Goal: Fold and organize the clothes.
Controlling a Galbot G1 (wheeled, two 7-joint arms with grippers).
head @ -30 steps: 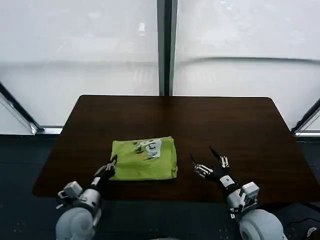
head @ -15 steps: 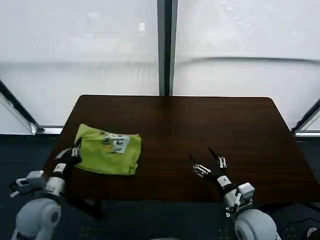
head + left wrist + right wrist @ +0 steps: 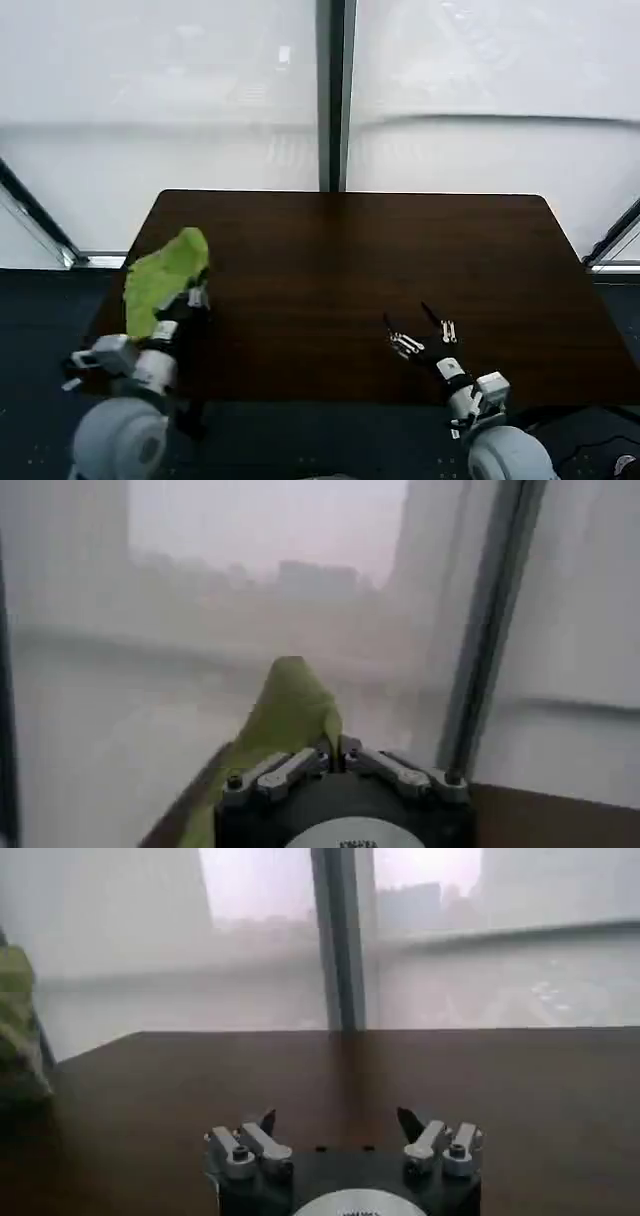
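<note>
Left gripper [image 3: 190, 297]: stood at the table's near left edge, jaws clamped on the folded T-shirt [image 3: 160, 278], lifted clear of the top.
T-shirt position: directly in the jaws, bulk rising above and ahead of them; in the left wrist view the shirt [image 3: 290, 705] stood up from between the closed fingers.
Long axis: tilted, running from the jaws up and away toward the window, just inside the left table edge.
Right gripper [image 3: 418, 332]: hovered low over the table [image 3: 400, 250] at its near right, jaws apart, nothing between them.
Nearer arm: left, already holding; the right was well apart across bare tabletop.
Fold state: looked like a compact bundle, so folding seemed done.
Next move (judgement): set the bundle down flat. It needed to go down and inboard of the jaws, or it would drape off the edge.
</note>
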